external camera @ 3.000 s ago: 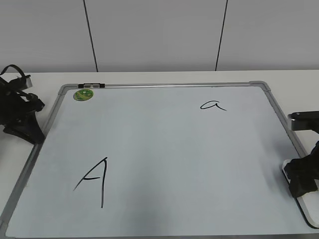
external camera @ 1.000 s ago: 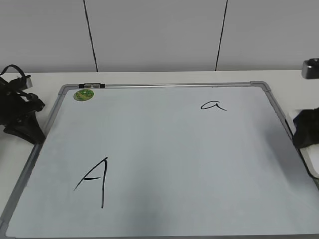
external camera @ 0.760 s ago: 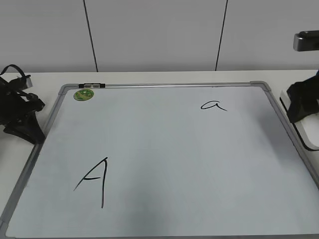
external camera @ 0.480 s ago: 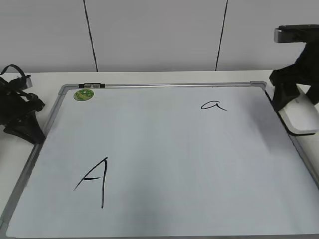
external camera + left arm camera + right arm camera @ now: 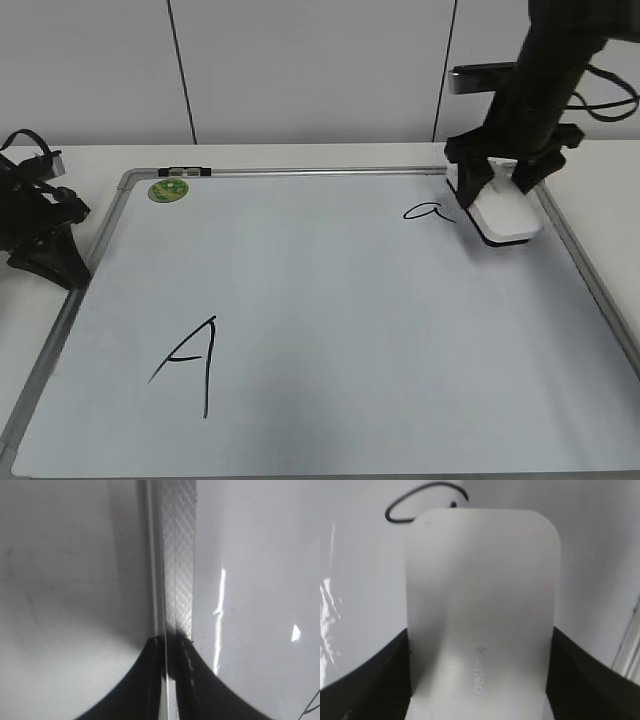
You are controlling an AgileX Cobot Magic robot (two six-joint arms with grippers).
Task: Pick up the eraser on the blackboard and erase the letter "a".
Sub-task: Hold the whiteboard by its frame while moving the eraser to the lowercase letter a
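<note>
The blackboard point(image 5: 330, 330) is a large white board with a grey frame and a round green sticker point(image 5: 168, 189). The small cursive letter "a" point(image 5: 427, 211) sits at its upper right; part of it shows in the right wrist view point(image 5: 407, 505). My right gripper point(image 5: 503, 185) is shut on the eraser point(image 5: 505, 215), a white rounded block with a dark underside, held just right of the "a". The eraser fills the right wrist view point(image 5: 480, 610), its front edge hiding part of the letter's stroke. My left gripper point(image 5: 45, 235) rests by the board's left frame point(image 5: 177, 580); its shut fingertips rest on the frame.
A large angular capital "A" point(image 5: 190, 360) is drawn at the board's lower left. A small black clip point(image 5: 183, 172) sits on the top frame. A white wall with dark seams stands behind the white table point(image 5: 90, 160).
My right gripper has carried the eraser from the board's lower right edge up and to the left, to just right of the "a". The left arm has not moved.
</note>
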